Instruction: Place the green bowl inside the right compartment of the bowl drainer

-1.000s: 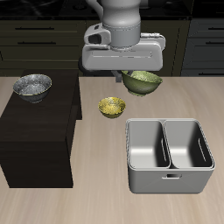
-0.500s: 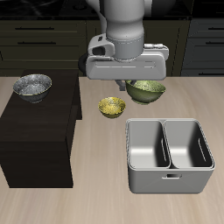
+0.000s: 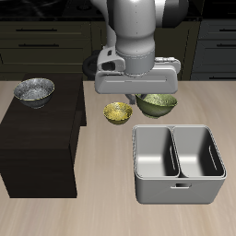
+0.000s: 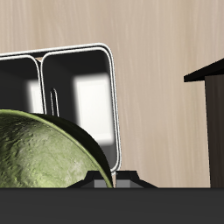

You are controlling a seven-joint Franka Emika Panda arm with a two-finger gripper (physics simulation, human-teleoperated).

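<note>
Green bowl clamped in pincer, above table behind bowl drainer.

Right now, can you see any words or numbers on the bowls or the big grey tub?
No text can be read anywhere.
The green bowl carries only speckles.
The yellow-gold bowl and the silver-grey bowl carry only patterns, no letters.
The bowl drainer is plain grey metal with a handle slot, no label.
The dark cabinet and the gripper show no writing.
</note>
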